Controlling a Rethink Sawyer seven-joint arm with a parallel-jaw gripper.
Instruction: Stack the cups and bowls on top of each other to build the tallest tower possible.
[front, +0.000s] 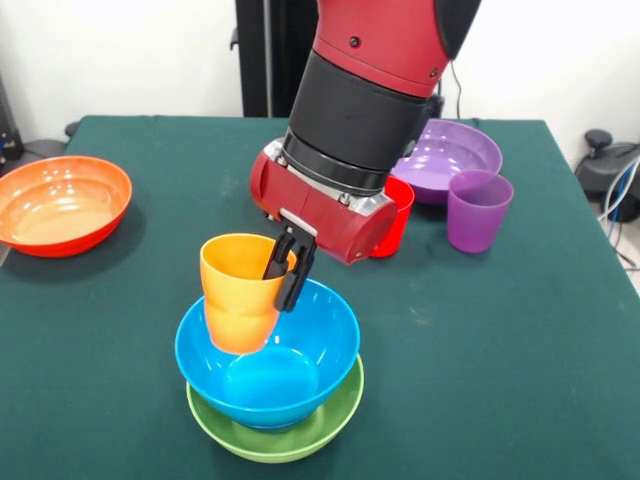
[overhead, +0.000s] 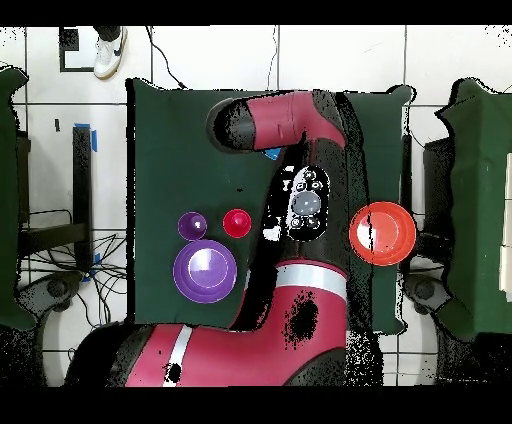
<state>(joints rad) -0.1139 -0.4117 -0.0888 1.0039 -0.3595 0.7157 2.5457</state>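
The red and black arm comes down from the top of the front view, and its black gripper (front: 288, 268) is closed on the rim of the glossy orange plastic cup with a waisted body (front: 240, 290), one finger inside the mouth and one outside the wall. The orange cup is tilted and held in the air above the deep light blue plastic bowl (front: 270, 365). The light blue bowl is nested in the lime green plastic bowl (front: 280, 430), whose rim shows beneath it at the near edge of the green cloth-covered table (front: 120, 330). At the left edge lies the wide shallow orange-red plastic bowl (front: 60, 205), well apart from the pile. Behind the arm, the red plastic cup (front: 392, 215) stands partly hidden by the wrist, just beside the wide purple plastic bowl (front: 447, 158), and the purple plastic cup (front: 478, 210) stands in front of that bowl. From overhead, the arm covers the pile; a person's shoe (overhead: 110, 50) shows at the top edge.
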